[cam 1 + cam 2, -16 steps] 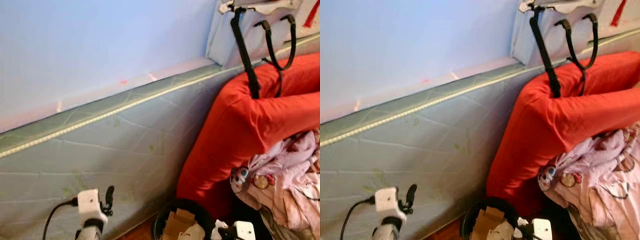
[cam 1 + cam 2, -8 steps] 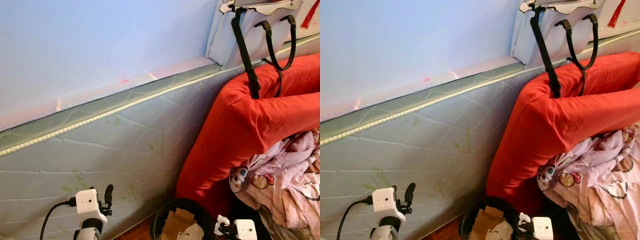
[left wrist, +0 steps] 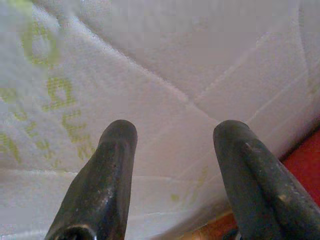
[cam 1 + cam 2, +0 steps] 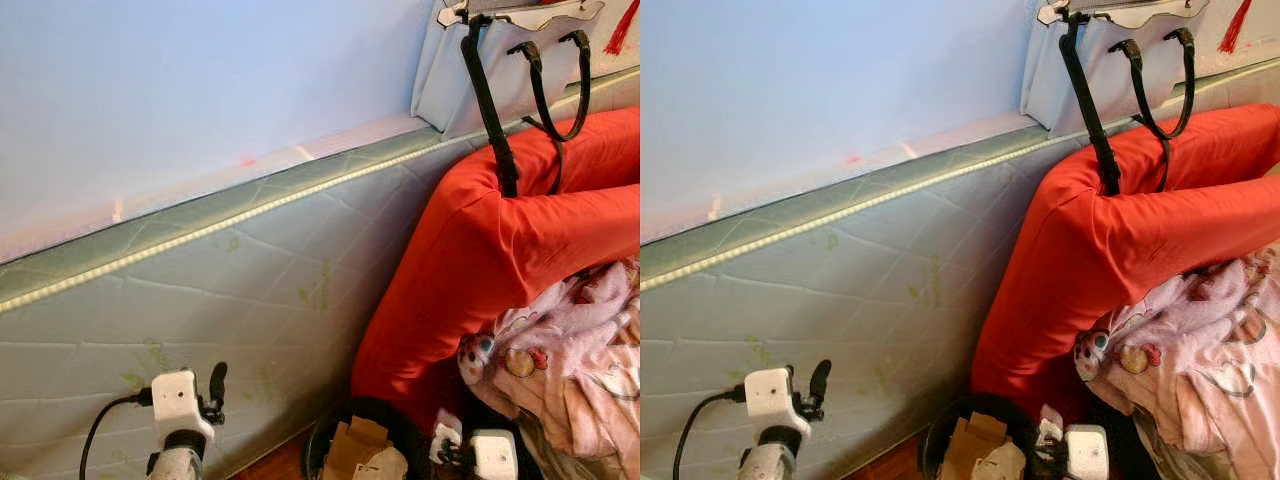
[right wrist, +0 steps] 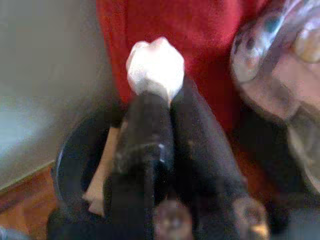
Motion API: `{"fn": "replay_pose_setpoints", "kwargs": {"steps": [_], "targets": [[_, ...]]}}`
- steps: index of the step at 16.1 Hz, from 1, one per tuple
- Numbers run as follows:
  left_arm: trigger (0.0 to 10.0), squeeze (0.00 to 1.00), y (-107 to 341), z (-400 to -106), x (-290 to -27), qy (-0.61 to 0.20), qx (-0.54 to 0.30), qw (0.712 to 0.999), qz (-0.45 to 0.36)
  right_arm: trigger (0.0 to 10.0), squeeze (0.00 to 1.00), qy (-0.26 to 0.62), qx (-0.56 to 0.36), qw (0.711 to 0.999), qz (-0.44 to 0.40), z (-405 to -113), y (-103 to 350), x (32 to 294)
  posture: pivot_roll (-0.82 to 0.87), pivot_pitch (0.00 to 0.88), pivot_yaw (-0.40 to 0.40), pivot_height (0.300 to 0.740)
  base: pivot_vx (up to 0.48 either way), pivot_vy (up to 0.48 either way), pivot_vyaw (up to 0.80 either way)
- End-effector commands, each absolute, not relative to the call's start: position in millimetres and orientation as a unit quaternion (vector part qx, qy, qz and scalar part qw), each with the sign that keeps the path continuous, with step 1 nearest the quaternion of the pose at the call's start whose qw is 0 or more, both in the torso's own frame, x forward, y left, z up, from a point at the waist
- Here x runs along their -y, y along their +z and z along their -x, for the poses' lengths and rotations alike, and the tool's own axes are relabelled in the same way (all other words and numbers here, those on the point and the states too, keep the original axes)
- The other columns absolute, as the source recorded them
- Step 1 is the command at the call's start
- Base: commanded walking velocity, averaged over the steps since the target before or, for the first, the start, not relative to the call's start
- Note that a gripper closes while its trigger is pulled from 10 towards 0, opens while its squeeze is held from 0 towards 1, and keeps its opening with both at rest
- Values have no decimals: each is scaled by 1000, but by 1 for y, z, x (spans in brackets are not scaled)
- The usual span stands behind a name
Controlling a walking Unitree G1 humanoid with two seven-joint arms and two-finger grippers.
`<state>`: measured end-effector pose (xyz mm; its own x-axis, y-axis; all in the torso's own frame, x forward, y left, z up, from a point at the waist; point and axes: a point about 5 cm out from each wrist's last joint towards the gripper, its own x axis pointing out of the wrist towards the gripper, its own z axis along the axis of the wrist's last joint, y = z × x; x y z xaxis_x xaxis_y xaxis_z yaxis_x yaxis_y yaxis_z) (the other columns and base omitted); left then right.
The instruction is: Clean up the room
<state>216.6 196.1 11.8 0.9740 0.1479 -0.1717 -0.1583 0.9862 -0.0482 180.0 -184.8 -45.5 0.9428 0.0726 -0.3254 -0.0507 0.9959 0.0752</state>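
Observation:
My right gripper [image 5: 160,92] is shut on a small white crumpled wad [image 5: 155,65]. It hovers low over the right rim of a black round bin [image 4: 325,435] that holds torn cardboard and paper. In the left eye view the wad [image 4: 444,436] sits just left of the right wrist's white box. My left gripper [image 3: 175,132] is open and holds nothing. It points at the quilted side of a pale green mattress [image 4: 250,290], and its raised black finger [image 4: 216,382] stands low on the left.
A big red cushion [image 4: 480,260] leans against the mattress behind the bin. Pink printed cloth [image 4: 570,370] is heaped at the right. A pale handbag with black straps [image 4: 500,60] rests on top. A strip of wooden floor [image 4: 280,465] lies beside the bin.
The right gripper with the white wad has shifted slightly to the right and up beside the bin. The left gripper has barely moved.

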Motion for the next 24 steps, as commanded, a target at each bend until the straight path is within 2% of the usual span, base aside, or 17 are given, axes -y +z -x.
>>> {"fn": "replay_pose_setpoints", "kwargs": {"steps": [1, 2, 4, 6, 8, 11, 16, 24], "targets": [[10000, 0, 12, -216, -196, 74, -89, 993, 24, 10000, 0, 68, 53, 996, 1, -229, 32, 173, 17, 0, -31, 740, 0, 0, 0], [10000, 0, 12, -217, -196, 74, -89, 993, 24, 10000, 0, 75, 86, 993, 0, -233, 45, 170, 17, 0, -31, 740, 0, 0, 0], [10000, 0, 15, -223, -191, 70, -87, 993, 26, 10000, 0, 82, 16, 996, 18, -231, 19, 169, 18, 0, -28, 740, 0, 0, 0], [10000, 0, 17, -225, -189, 64, -82, 994, 24, 10000, 0, 64, -1, 998, -17, -229, 24, 162, 26, 0, -32, 740, 0, 0, 0], [10000, 0, 17, -224, -192, 68, -83, 994, 23, 10000, 0, 85, -16, 996, -26, -227, 24, 155, 21, 0, -31, 740, 0, 0, 0], [10000, 0, 18, -226, -189, 64, -80, 994, 23, 10000, 0, 69, -49, 996, -32, -230, 13, 161, 26, 0, -30, 740, 0, 0, 0], [10000, 0, 18, -226, -189, 63, -81, 994, 23, 10000, 0, 69, -71, 995, -30, -232, 12, 162, 27, 0, -31, 685, 0, 0, 0], [10000, 0, 18, -225, -189, 65, -82, 994, 23, 10000, 0, 74, -80, 993, -33, -231, 7, 161, 30, 0, -36, 685, 0, 0, 0]]}}
